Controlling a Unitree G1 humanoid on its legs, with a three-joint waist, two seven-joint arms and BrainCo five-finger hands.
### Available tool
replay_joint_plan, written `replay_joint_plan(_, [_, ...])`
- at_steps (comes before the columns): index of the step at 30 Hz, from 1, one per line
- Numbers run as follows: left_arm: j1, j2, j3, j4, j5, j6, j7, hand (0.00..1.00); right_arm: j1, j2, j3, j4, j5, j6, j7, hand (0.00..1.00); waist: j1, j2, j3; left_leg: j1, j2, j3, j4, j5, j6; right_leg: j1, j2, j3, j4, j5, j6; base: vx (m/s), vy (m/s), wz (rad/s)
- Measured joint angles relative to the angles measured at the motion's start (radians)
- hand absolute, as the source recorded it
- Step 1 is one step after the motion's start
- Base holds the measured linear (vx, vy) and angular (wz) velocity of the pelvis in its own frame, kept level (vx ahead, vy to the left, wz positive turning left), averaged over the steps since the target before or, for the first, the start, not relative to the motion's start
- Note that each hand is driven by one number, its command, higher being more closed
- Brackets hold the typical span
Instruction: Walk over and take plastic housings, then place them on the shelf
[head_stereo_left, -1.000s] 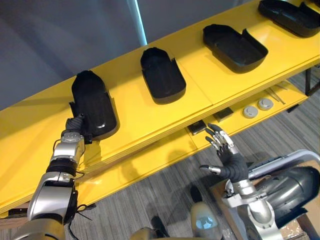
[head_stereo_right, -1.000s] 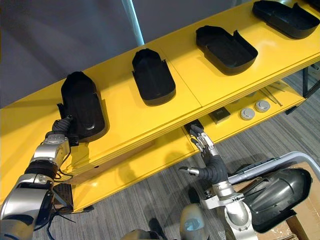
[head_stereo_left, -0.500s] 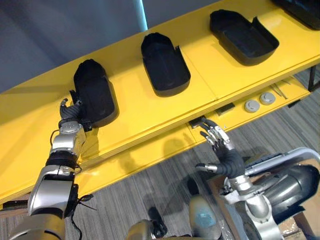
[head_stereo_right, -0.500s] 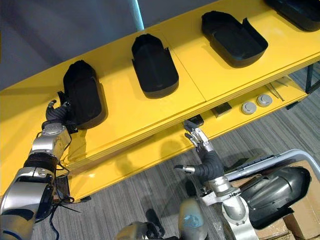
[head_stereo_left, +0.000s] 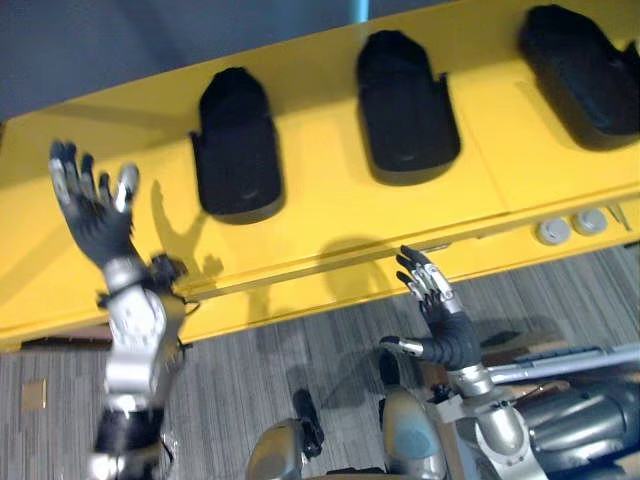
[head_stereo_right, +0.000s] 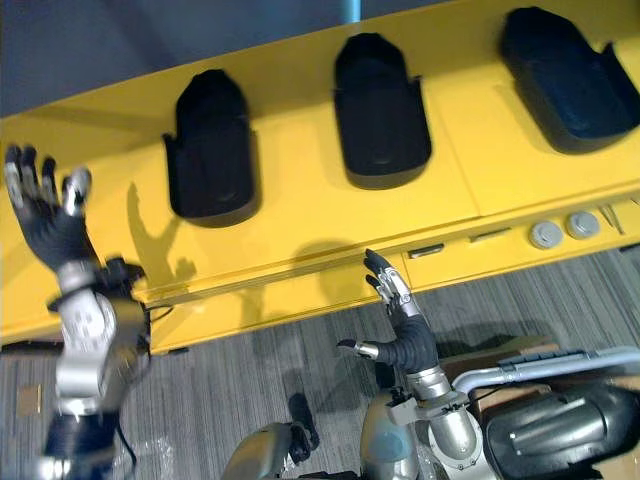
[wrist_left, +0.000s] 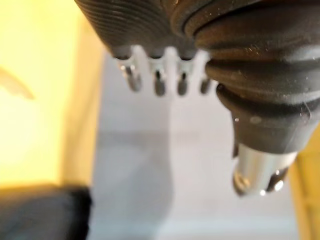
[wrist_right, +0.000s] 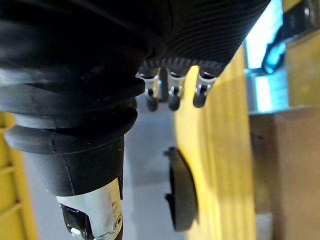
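While the right hand (head_stereo_left: 430, 297) hangs open and empty before the front edge of the yellow shelf (head_stereo_left: 320, 225), the left hand (head_stereo_left: 95, 205) hovers over that shelf, fingers spread, holding nothing. A careless sweep could knock the nearest plastic housing (head_stereo_left: 238, 145), lying on the shelf.

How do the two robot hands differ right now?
The left robot hand is up over the shelf top, clear of the leftmost housing; the right robot hand sits lower, by the shelf's front edge. The left spreads its fingers wide; so does the right. Both are open and empty.
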Motion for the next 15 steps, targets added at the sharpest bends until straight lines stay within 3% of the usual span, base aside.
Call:
replay_joint_plan(3, [0.069,-0.030,-0.019,-0.042,0.036,-0.093,-0.026,0.00,0.019,0.004,0.000,0.000,-0.017,-0.001,-0.018,0.00,0.010,0.000,0.000,0.000,-0.007,-0.024,0.005,-0.001,0.001,0.015,-0.010,-0.020,0.001,-0.005,0.001,0.00,0.017,0.19])
replay_joint_plan(8, [0.092,-0.030,-0.049,-0.084,0.115,-0.185,-0.074,0.00,0.023,0.005,0.001,-0.001,-0.017,-0.016,-0.044,0.00,0.012,-0.002,0.001,-0.007,-0.007,-0.024,0.034,-0.016,0.011,0.024,-0.014,-0.023,0.002,-0.006,0.002,0.00,0.005,0.03])
replay_joint_plan(11, [0.090,-0.030,-0.057,-0.093,0.139,-0.226,-0.083,0.00,0.034,0.013,0.003,-0.001,-0.018,-0.038,-0.053,0.00,0.012,-0.003,0.001,-0.009,-0.008,-0.024,0.033,-0.018,0.012,0.026,-0.015,-0.025,-0.002,-0.006,0.003,0.00,0.000,0.00])
replay_joint_plan(15, [0.088,-0.030,-0.124,-0.109,0.132,-0.238,-0.099,0.00,0.042,0.021,0.026,-0.002,-0.019,-0.067,-0.073,0.00,0.014,-0.010,-0.008,0.013,-0.006,-0.023,0.027,-0.017,0.011,0.051,-0.011,-0.026,-0.014,-0.005,0.003,0.03,-0.003,-0.01])
